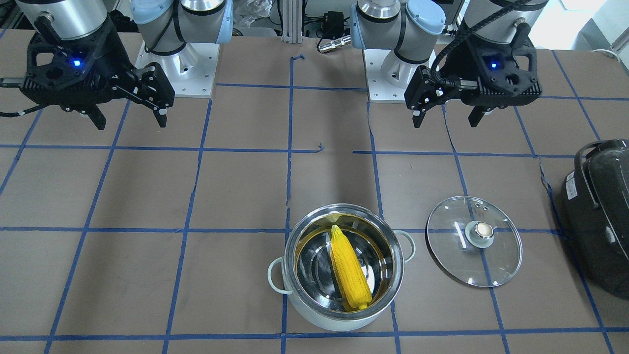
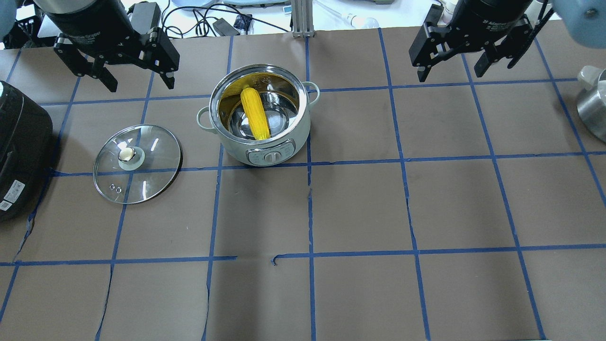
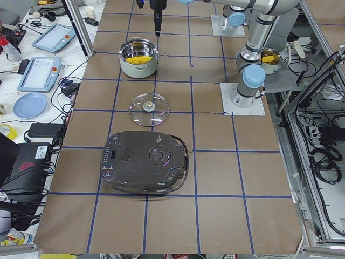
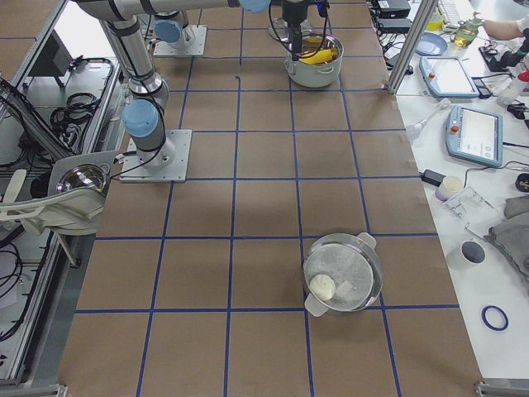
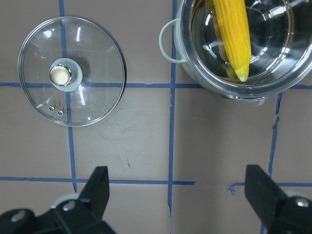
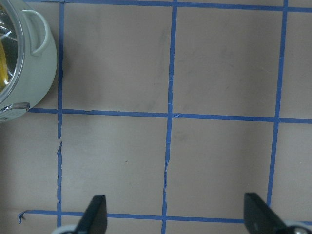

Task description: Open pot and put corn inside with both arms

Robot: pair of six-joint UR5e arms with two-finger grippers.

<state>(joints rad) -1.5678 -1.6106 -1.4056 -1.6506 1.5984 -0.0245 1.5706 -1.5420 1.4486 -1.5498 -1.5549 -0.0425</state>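
The pot (image 2: 284, 137) stands uncovered at the table's far middle, its mint wall also in the front view (image 1: 314, 319). The yellow corn (image 2: 254, 112) lies inside it, leaning on the wall (image 1: 350, 273). The glass lid (image 2: 137, 163) lies flat on the table beside the pot, knob up (image 1: 474, 241). My left gripper (image 2: 141, 86) is open and empty, raised above the table and apart from the lid and pot (image 1: 445, 123). My right gripper (image 2: 450, 76) is open and empty, raised on the other side (image 1: 131, 124). The left wrist view shows the lid (image 5: 71, 71) and the corn (image 5: 234, 34).
A dark grey rounded appliance (image 2: 19, 151) sits at the table's left end, beyond the lid. A second open pot (image 4: 343, 271) stands toward the right end. A steel vessel (image 2: 592, 111) shows at the right edge. Brown paper with blue tape lines covers the table.
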